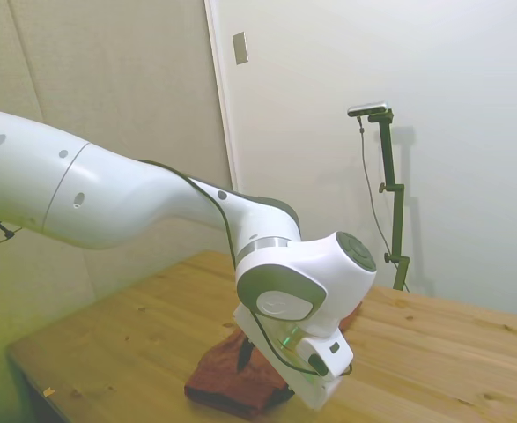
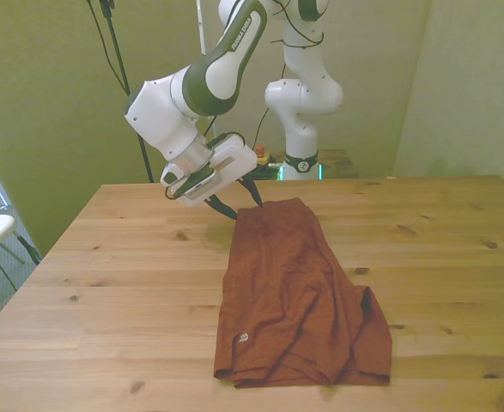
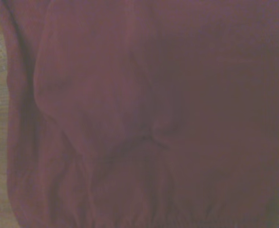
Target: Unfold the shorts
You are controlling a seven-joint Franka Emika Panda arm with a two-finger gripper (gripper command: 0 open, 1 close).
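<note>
Rust-brown shorts (image 2: 299,296) lie folded on table (image 2: 106,283), long axis near-to-far; pincer (image 2: 241,204) spread wide beside far end.

Matt, soft, rumpled cloth shorts (image 2: 294,292) lie on a smooth (knotty) wooden table (image 2: 131,283) beside a glossy plastic arm (image 2: 191,94).

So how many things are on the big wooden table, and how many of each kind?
Rust-brown rumpled fabric shorts: 1
Total: 1
</note>
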